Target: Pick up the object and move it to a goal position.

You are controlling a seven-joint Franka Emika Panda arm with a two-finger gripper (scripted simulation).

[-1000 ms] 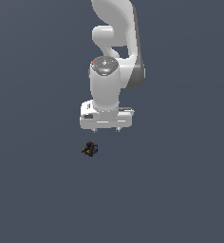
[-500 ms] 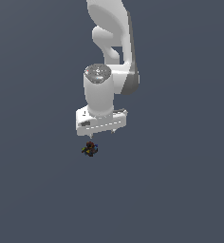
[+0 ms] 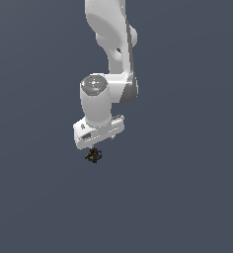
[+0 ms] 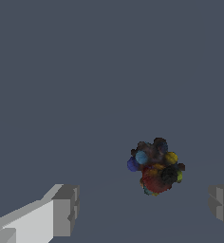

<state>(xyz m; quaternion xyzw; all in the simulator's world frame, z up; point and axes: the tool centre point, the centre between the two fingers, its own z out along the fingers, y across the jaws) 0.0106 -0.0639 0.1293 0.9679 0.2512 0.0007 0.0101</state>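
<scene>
The object (image 3: 93, 156) is a tiny dark lump speckled red, yellow, blue and black, lying on the flat grey floor. In the exterior view the white arm's hand hangs directly over it, so the gripper (image 3: 95, 147) is mostly hidden behind the hand. The wrist view shows the object (image 4: 155, 166) larger, between the two grey fingertips (image 4: 65, 210) but nearer the other finger. The gripper (image 4: 143, 206) is open wide, above the lump and not touching it.
A plain dark grey floor (image 3: 187, 197) fills both views. The white arm (image 3: 111, 39) rises from the hand toward the top of the exterior view.
The hand has moved toward the exterior view's left and down until it stands over the object. The object has stayed where it was.
</scene>
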